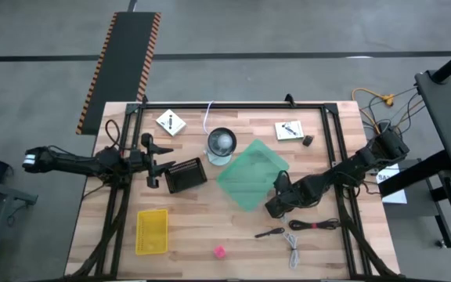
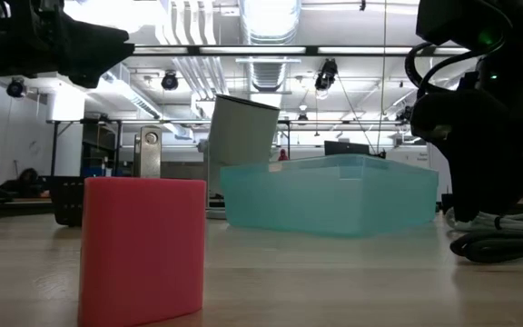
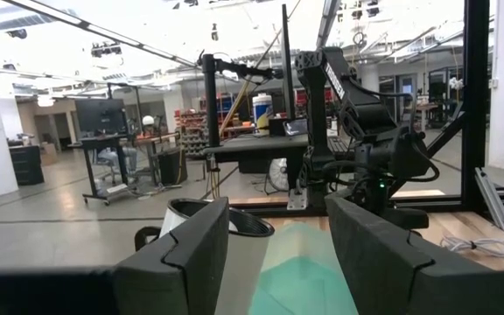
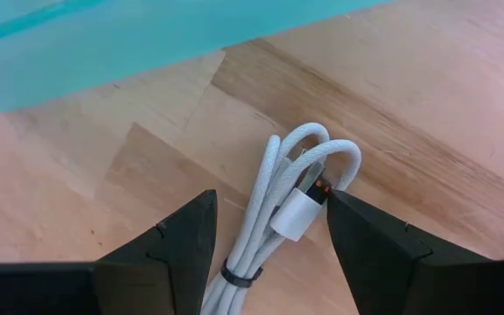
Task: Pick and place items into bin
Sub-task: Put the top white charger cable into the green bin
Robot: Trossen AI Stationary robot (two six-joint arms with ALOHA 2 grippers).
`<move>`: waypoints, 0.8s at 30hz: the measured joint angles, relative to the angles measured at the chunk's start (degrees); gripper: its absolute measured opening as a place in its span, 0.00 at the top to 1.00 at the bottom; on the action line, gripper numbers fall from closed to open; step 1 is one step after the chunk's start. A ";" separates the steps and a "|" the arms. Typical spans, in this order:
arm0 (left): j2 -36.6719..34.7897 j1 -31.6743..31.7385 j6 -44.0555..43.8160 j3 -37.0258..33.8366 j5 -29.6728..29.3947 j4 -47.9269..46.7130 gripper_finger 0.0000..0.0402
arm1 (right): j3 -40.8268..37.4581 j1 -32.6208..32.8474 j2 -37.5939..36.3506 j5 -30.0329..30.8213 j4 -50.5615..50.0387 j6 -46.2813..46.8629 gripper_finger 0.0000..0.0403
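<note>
The right gripper (image 4: 269, 254) is hovering with its dark fingers spread apart over a white coiled cable (image 4: 278, 210) that is lying on the light wooden table (image 1: 186, 227) just beside the translucent teal plastic bin (image 1: 250, 174), not touching it. The left gripper (image 3: 274, 254) is waiting with its fingers apart on the table's left side, pointing toward the bin and the white lamp.

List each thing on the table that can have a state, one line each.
Teal translucent plastic bin: upright, looks empty.
White lamp: standing, head tilted, beside bin.
White coiled cable: bundled, lying on wood, between open fingers.
Right gripper: open, over cable.
Left gripper: open, holding nothing.
Pink object: loose on table.
</note>
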 joint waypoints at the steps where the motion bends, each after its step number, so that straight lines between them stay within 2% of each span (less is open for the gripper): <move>1: -0.04 0.00 0.00 0.00 0.00 0.00 0.55 | 0.00 -0.02 0.00 0.02 0.00 0.04 0.50; 24: -0.10 0.00 0.00 0.00 0.00 0.01 0.55 | -0.20 0.00 0.07 -1.93 -0.11 -1.42 0.51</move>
